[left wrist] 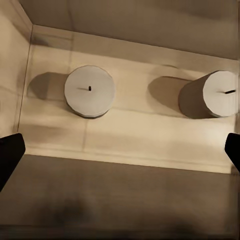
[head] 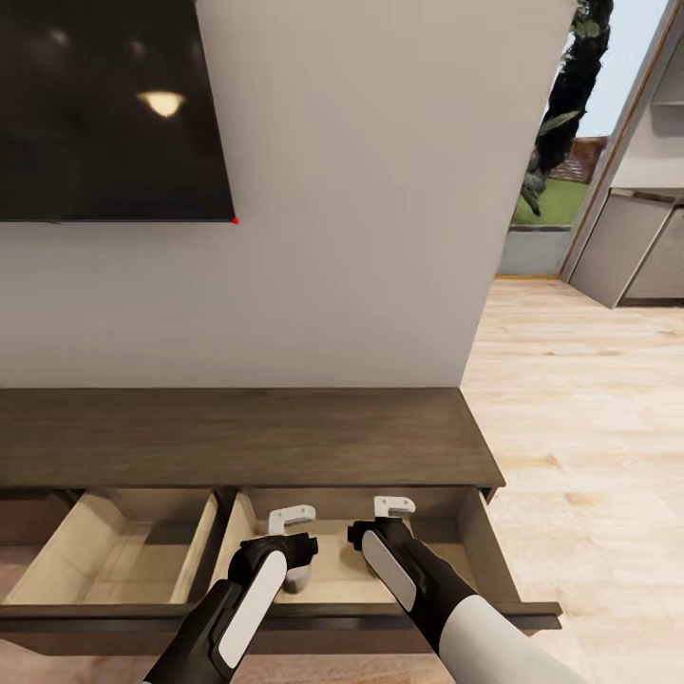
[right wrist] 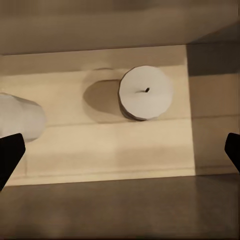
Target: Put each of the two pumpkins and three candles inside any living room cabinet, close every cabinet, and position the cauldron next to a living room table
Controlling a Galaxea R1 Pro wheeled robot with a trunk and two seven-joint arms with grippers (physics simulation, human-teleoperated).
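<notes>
The cabinet (head: 247, 437) is a long, low, dark brown unit with two drawers pulled out. Both my grippers hang over the right drawer (head: 480, 541). In the left wrist view two grey-beige candles (left wrist: 90, 91) (left wrist: 215, 94) stand upright on its pale floor. The right wrist view looks down on one candle (right wrist: 146, 92), with another (right wrist: 17, 117) at the picture's edge. My left gripper (head: 290, 521) (left wrist: 120, 155) is open with nothing between its dark fingertips (left wrist: 10, 155). My right gripper (head: 392, 508) (right wrist: 120, 155) is open too, above the candles without touching them. The pumpkins and the cauldron are out of view.
The left drawer (head: 114, 556) stands open with a bare beige floor. A black TV screen (head: 114, 104) hangs on the white wall above the unit. Wood floor (head: 589, 427) stretches to the right towards grey kitchen units (head: 636, 247).
</notes>
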